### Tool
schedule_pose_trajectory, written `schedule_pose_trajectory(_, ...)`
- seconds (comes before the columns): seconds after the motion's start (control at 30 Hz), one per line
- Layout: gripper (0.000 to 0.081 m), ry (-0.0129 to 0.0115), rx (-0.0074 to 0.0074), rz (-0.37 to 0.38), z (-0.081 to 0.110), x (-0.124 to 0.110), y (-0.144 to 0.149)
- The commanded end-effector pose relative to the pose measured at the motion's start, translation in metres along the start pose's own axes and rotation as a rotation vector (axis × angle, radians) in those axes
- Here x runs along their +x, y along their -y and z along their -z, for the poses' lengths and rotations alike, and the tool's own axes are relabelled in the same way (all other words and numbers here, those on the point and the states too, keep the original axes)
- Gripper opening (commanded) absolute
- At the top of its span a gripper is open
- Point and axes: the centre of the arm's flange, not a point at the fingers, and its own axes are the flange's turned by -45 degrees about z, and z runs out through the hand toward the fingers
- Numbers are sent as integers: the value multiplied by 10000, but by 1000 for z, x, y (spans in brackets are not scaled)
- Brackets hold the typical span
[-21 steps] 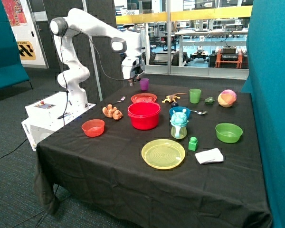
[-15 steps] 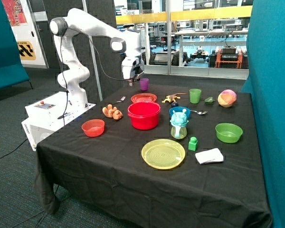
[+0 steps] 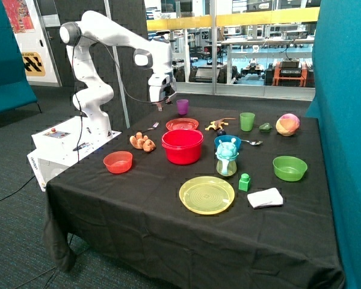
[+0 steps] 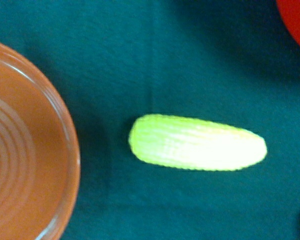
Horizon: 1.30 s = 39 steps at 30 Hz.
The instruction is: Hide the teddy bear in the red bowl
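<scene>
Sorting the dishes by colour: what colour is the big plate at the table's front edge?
Translucent yellow with concentric ridges; the plate shows best in the outside view.

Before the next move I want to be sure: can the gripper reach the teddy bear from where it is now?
Probably yes. The teddy bear lies uncovered on the cloth beside the red bowl, with nothing on top of it. The gripper hovers in the air above, carrying nothing.

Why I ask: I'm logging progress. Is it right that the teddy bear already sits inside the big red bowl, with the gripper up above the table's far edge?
Not quite: the outside view shows the teddy bear lying on the table beside the red bowl, not inside it. The gripper is indeed up above the far edge.
</scene>
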Motion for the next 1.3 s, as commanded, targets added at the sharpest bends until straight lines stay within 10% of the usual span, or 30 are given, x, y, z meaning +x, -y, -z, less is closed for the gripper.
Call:
schedule_pose_trajectory(0.0, 654, -13, -24, -246, -5, -16, -25)
schedule_pose_trajectory(1.27, 787, -14, -23, -1157, -73, -71, -92)
